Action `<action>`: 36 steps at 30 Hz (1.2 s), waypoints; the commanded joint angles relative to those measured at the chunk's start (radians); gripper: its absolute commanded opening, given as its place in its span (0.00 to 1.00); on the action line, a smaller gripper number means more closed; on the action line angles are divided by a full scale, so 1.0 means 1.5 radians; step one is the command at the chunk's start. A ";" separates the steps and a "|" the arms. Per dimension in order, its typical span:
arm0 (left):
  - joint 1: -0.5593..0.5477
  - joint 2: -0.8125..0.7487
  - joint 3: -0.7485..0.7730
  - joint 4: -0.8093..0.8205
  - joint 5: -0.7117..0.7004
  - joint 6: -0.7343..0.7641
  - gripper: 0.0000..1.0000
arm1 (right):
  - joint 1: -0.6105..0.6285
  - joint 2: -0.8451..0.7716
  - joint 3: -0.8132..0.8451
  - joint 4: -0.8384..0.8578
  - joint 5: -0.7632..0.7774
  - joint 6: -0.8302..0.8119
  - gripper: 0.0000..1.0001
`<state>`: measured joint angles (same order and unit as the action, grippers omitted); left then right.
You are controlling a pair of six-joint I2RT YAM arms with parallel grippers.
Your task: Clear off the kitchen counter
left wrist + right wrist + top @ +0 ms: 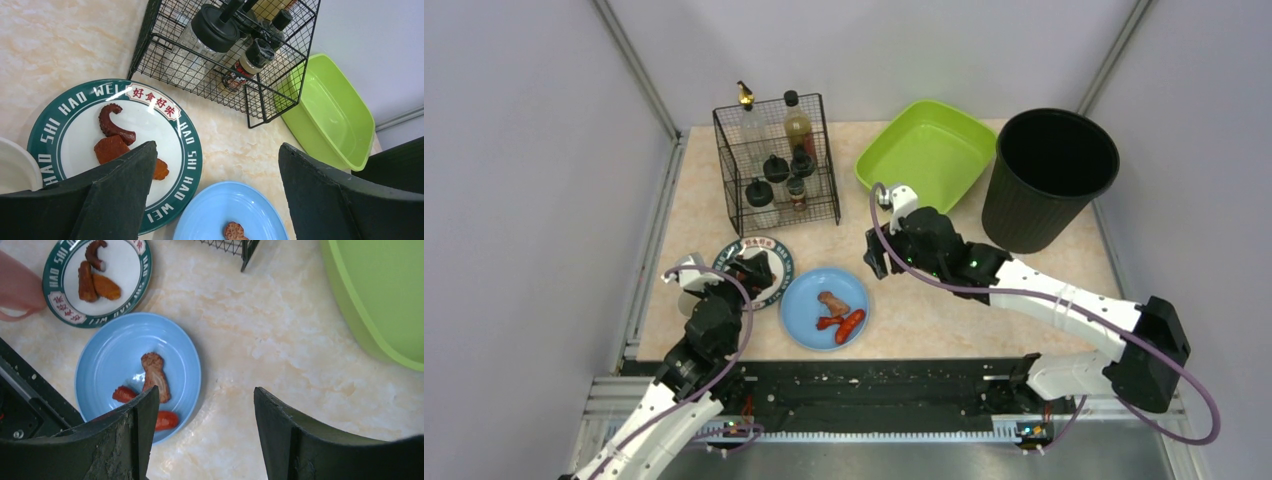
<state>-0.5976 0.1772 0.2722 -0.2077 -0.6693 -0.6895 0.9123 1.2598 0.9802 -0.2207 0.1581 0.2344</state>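
Note:
The beige marbled kitchen counter (924,300) carries a green-rimmed white plate (776,252) with a tentacle and brown food pieces (112,135). Next to it is a blue plate (809,315) with a meat piece and red sausages (839,318). My left gripper (757,272) is open and empty, high over the green-rimmed plate. My right gripper (876,258) is open and empty above bare counter (280,340), just right of the blue plate (105,365). In the wrist views the left gripper (216,147) and the right gripper (205,390) hold nothing.
A black wire rack (776,160) with bottles and shakers stands at the back left. A lime green tub (924,150) and a black bin (1049,175) stand at the back right. A pink cup (17,290) sits left of the green-rimmed plate. A black rail (874,385) runs along the near edge.

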 commanded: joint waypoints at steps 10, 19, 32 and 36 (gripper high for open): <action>-0.002 0.028 -0.012 0.087 0.095 0.040 0.95 | 0.020 -0.050 -0.120 0.058 -0.132 0.071 0.68; -0.002 0.093 0.007 0.115 0.172 0.059 0.96 | 0.020 -0.016 -0.184 0.142 -0.161 0.128 0.69; -0.002 0.204 0.054 0.001 0.308 -0.023 0.98 | 0.018 0.120 -0.190 0.267 -0.128 0.216 0.66; -0.002 0.192 0.060 -0.043 0.341 -0.047 0.98 | 0.005 0.168 -0.183 0.286 -0.127 0.235 0.63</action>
<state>-0.5976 0.4812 0.3222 -0.2111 -0.2264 -0.7040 0.9329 1.4563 0.6937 0.1165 -0.0460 0.5362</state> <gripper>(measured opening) 0.980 0.650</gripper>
